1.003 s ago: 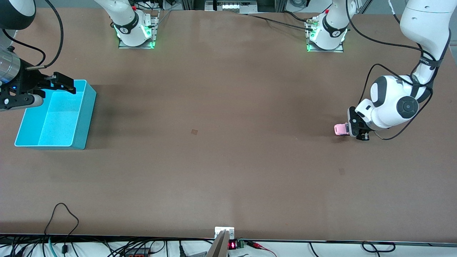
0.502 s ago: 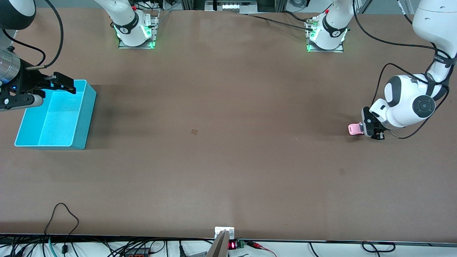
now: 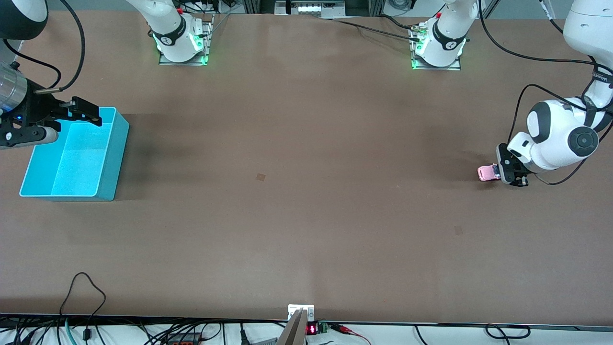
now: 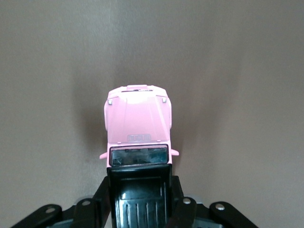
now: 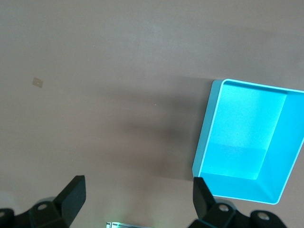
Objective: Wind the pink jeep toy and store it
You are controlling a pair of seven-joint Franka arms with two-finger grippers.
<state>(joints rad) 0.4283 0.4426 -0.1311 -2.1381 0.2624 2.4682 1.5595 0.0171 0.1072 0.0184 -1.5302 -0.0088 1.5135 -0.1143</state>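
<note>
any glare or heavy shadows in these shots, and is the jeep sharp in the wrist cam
Front view: even light, green glow at both arm bases, soft dark shadows beside the cyan bin and under the pink jeep toy held by the left gripper. Left wrist view: the jeep's hood is sharp, slightly washed out on top, with shadow on both sides. Right wrist view: a blurry shadow on the table near the bin, the right gripper open.

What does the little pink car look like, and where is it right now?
The pink jeep toy is a small car of shiny plastic with a pale pink hood, a dark windshield and a ribbed black roof. It sits at the left arm's end of the table. The left hand is shut on its black rear part, hood pointing away from the hand.
</note>
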